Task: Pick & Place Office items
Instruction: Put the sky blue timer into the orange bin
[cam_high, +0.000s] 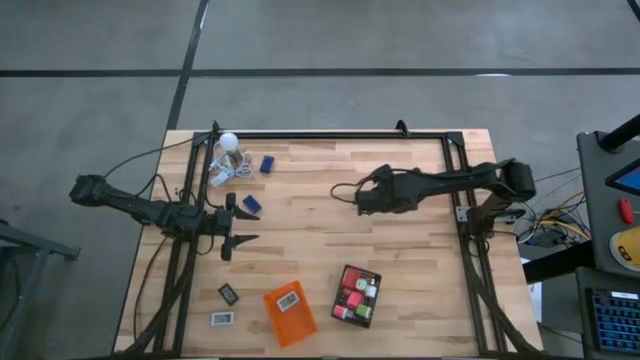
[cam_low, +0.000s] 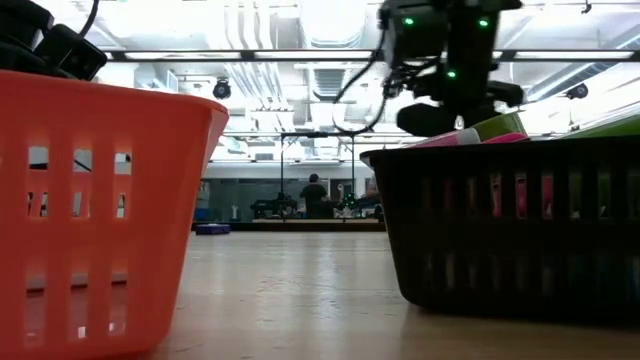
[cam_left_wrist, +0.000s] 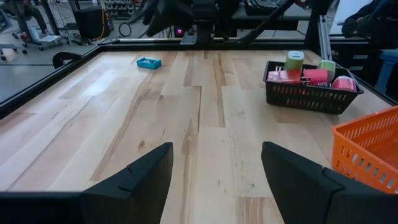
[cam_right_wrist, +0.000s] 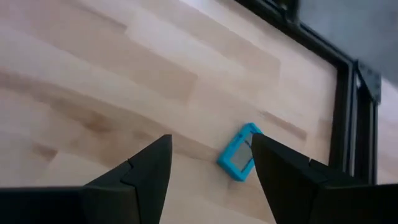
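Orange tray (cam_low: 100, 200) – nearest the low camera, slotted wall filling that side of the view; from above it sits at the table's front edge with one white-labelled piece (cam_high: 290, 300) inside.

Wooden table (cam_high: 320, 250) – light planks, black frame round it.

Left gripper (cam_high: 252, 224) – over the table's left side, fingers spread wide, nothing between them; its wrist view looks across the boards, with both trays on the right and the teal box farther off.

Right gripper (cam_high: 360, 196) – over the middle of the table, pointing left, fingers wide apart and holding nothing.

Black tray (cam_high: 357, 295) – just right of the orange one, apart from it, packed with pink, green, red and white office items (cam_left_wrist: 305, 73).

Teal-and-white box (cam_right_wrist: 239, 152) – flat on the boards ahead of the right gripper, in line with the gap between its fingers, not touched.

Dark blue blocks – one (cam_high: 267, 164) near the back left corner, one (cam_high: 251, 203) just beside the left gripper's fingers.

Black-and-white rectangles – two (cam_high: 228, 293) (cam_high: 222, 318) on the boards left of the orange tray.
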